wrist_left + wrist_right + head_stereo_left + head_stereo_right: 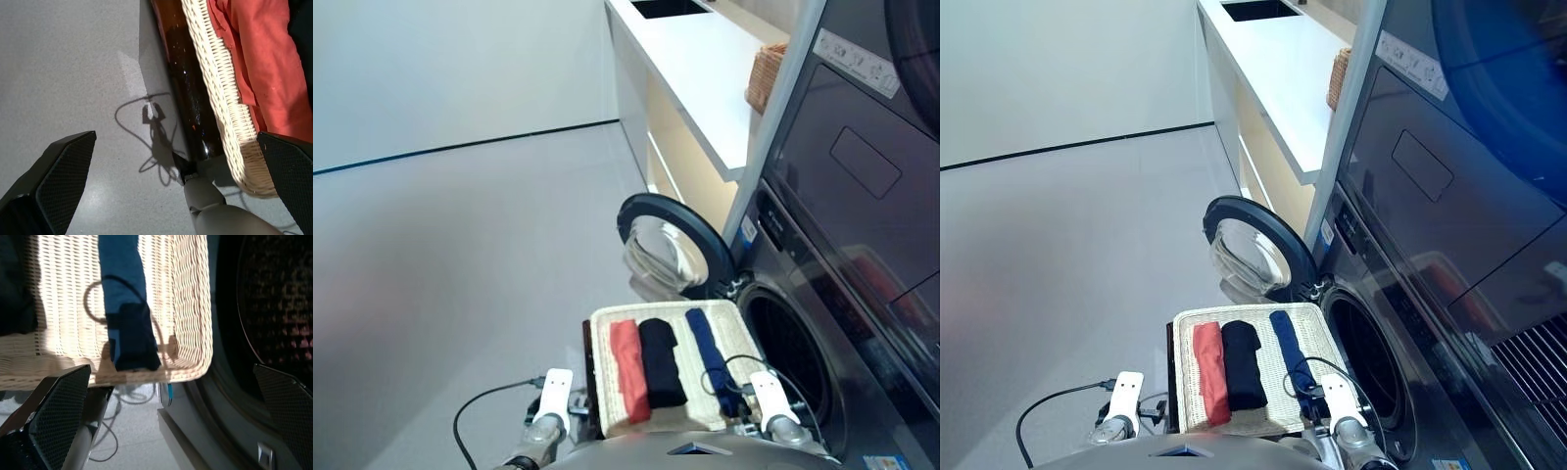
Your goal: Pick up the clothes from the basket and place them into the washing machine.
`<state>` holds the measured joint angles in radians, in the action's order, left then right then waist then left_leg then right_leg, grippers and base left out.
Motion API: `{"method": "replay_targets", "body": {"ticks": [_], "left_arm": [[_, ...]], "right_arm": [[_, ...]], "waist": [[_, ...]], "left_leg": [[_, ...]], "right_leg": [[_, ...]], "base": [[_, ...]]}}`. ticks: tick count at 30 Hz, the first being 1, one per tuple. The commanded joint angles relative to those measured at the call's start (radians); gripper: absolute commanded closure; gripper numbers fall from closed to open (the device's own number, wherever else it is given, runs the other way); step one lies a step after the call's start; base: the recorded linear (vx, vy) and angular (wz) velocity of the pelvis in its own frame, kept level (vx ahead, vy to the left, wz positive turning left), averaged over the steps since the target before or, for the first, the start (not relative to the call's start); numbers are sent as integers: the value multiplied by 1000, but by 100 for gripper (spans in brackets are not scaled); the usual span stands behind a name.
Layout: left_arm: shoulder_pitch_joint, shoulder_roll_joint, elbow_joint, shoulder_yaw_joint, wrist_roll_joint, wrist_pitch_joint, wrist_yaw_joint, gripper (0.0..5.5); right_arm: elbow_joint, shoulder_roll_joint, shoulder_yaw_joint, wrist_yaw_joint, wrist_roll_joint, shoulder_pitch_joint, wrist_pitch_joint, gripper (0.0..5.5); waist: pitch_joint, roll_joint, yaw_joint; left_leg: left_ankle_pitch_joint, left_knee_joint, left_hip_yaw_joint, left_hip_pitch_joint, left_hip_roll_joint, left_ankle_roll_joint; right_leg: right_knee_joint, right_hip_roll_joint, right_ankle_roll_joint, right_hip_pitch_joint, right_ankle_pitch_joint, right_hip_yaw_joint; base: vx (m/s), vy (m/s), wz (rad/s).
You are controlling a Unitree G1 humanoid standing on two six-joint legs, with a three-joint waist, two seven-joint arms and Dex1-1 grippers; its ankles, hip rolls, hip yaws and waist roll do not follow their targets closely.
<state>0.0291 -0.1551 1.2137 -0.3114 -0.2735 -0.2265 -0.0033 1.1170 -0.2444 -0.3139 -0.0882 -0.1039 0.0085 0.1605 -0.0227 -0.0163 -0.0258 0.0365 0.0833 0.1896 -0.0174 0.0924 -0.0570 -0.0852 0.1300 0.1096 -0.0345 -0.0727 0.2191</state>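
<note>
Here, both tools (171,181) (171,416) gape, mesh-textured pads spread; the woven basket (607,377) holds three folded strips.

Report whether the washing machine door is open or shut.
Open. The round glass door is swung wide beyond the basket, and the washing machine porthole is uncovered.

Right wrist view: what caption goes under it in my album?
Open right gripper above the navy blue garment in the basket, beside the washing machine.
</note>
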Motion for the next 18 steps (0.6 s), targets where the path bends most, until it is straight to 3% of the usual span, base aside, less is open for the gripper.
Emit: {"method": "replay_targets", "body": {"ticks": [1, 5, 10, 18], "left_arm": [[134, 4, -13, -27, -45, -30, 19, 0], [211, 6, -35, -69, -88, -37, 45, 0], [293, 15, -56, -99, -147, -45, 74, 0], [464, 2, -45, -95, -215, -51, 133, 0]], "right_arm": [[-29, 35, -36, -9, -19, -111, 36, 0], [-92, 27, -68, -33, -22, -158, 38, 0], [-194, 13, -116, -64, 15, -198, 36, 0], [-345, -29, -161, -130, 71, -326, 50, 0]], "waist": [[52, 51, -10], [97, 47, -22], [149, 52, -33], [237, 75, -55]], "left_leg": [[-7, 4, 18, -39, -42, -8], [16, 4, 16, -114, -44, -9], [38, 4, 15, -190, -40, -11], [73, -11, 19, -324, -33, -9]], "right_leg": [[-2, 13, 49, -76, -79, 21], [-2, 16, 48, -154, -104, 16], [-2, 14, 45, -226, -124, 12], [29, 8, 35, -369, -147, 14]], "base": [[-72, 9, -13], [-118, 18, -11], [-11, 1, -4], [-36, -10, -48]]}}
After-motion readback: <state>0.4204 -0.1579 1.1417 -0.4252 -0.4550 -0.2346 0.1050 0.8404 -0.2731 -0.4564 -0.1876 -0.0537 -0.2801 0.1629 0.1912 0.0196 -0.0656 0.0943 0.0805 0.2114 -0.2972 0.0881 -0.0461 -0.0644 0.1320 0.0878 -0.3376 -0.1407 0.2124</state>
